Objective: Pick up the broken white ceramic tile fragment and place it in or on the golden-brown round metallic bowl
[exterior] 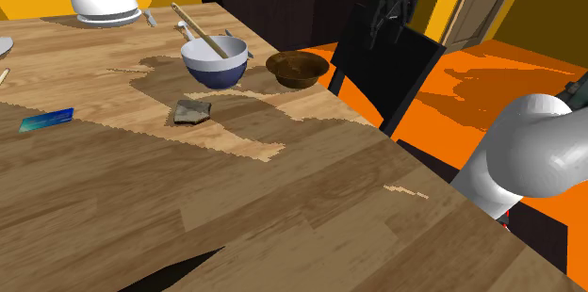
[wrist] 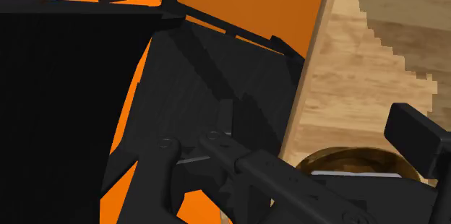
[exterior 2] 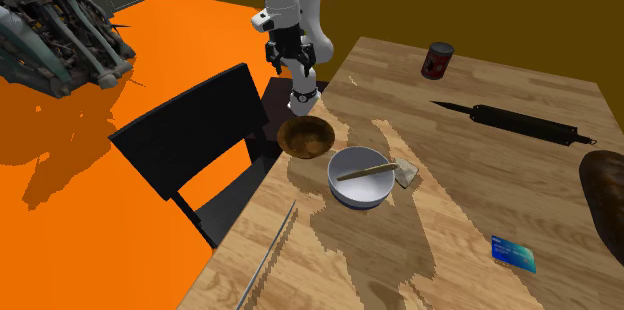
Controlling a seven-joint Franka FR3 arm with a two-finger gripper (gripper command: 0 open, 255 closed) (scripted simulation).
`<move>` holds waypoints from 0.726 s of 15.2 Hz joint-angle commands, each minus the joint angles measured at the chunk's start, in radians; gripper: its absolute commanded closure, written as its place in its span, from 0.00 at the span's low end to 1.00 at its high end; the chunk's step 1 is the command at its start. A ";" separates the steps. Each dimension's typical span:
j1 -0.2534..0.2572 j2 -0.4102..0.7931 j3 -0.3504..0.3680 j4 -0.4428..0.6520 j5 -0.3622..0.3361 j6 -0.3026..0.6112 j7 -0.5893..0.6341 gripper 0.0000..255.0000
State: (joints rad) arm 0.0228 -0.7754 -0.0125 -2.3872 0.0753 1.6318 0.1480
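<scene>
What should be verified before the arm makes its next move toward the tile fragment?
1. Gripper empty, fingers apart: ok.
2. Tile fragment lying free on the table: ok.
3. Gripper above the fragment: not ok; it hangs by the black chair at the table's edge, beyond the brown bowl.
4. Room around the fragment: cannot tell; the blue-and-white bowl sits close beside it.
5. Brown bowl upright and empty: ok.
</scene>
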 commanded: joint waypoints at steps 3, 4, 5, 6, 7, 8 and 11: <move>0.029 0.079 0.000 0.034 0.003 0.041 -0.052 0.00; 0.043 0.117 0.000 0.053 0.005 0.059 -0.078 0.00; 0.057 0.156 0.001 0.072 0.007 0.076 -0.104 0.00; 0.070 0.194 0.002 0.092 0.009 0.092 -0.129 0.00; 0.084 0.232 0.003 0.114 0.011 0.107 -0.155 0.00; 0.096 0.269 0.006 0.136 0.014 0.120 -0.180 0.00; 0.133 0.378 0.015 0.207 0.021 0.153 -0.254 0.00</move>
State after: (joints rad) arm 0.1429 -0.4461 -0.0006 -2.2155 0.0938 1.7726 -0.0788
